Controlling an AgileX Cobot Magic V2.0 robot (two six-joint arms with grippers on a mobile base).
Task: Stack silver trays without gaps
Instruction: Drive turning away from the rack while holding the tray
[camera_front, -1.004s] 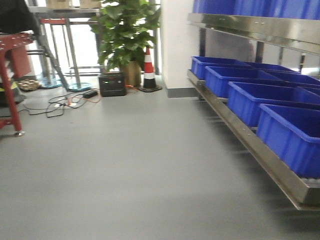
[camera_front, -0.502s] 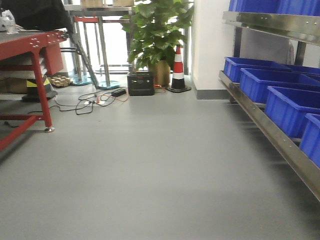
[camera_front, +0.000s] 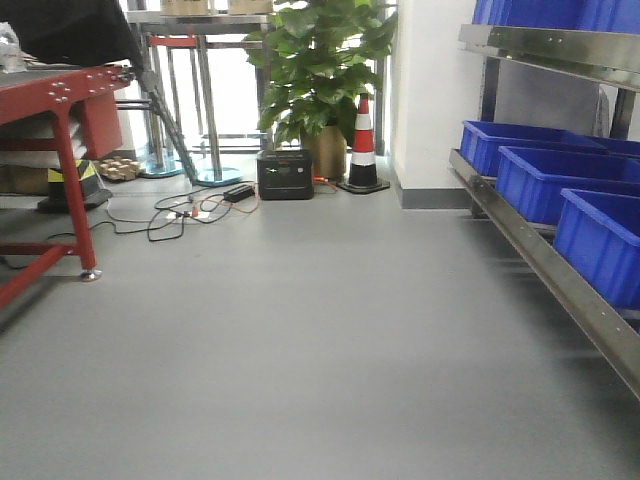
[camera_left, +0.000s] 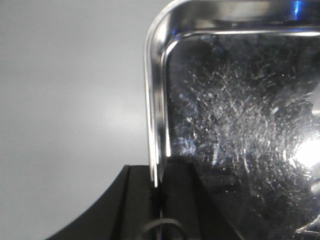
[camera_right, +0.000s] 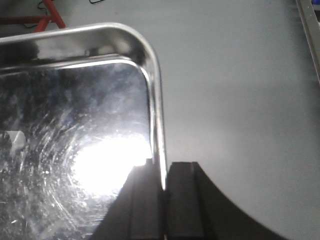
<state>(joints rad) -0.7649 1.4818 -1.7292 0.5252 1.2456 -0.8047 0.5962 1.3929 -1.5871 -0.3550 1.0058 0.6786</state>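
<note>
black left gripper (camera_left: 159, 174), thin cable loop (camera_left: 161, 222); black right gripper (camera_right: 165, 171)

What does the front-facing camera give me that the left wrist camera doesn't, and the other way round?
Front-facing only: the blue bins on the steel shelf, the potted plant, the traffic cone and the red table; no tray or gripper. Left wrist only: the silver tray, its rim pinched in the left gripper. Both: the grey floor.

blue bins (camera_front: 565, 190) slid rightward, red table (camera_front: 52, 88) more in view at left
</note>
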